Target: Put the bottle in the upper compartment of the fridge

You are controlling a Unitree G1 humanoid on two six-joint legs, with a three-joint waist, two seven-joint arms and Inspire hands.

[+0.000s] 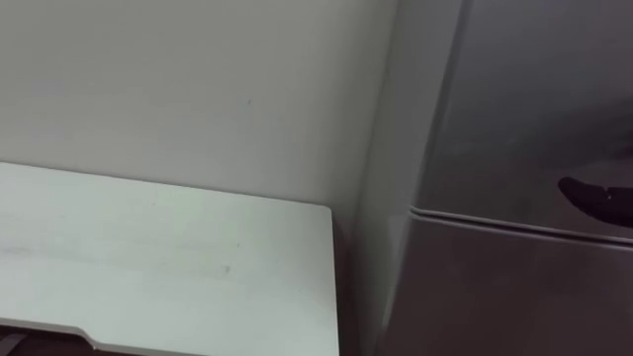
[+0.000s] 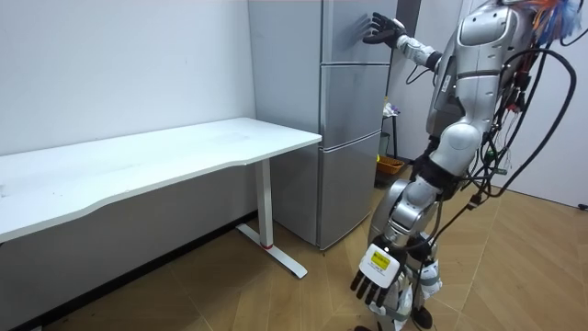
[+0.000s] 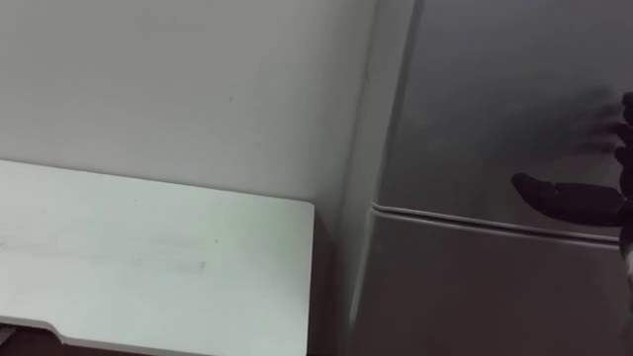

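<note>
One right hand (image 2: pixel 378 28) is held spread before the tall upright fridge (image 2: pixel 349 119).

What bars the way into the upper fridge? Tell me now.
The shut upper fridge door bars the way; the right robot hand hovers open before its front. The left robot hand hangs open, low.

You're looking at the fridge (image 2: pixel 354 119) now: a tall grey metal-faced cabinet, standing upright on the floor just beside the end of the white table (image 2: pixel 184 152). Its upper door (image 1: pixel 534 99) is shut, flush with the body. A thin horizontal seam parts it from the lower door (image 1: pixel 495 297), which is shut too. Your right robot hand (image 3: pixel 569 198) is held with straight, spread fingers before the upper door's front, just above that seam.
</note>
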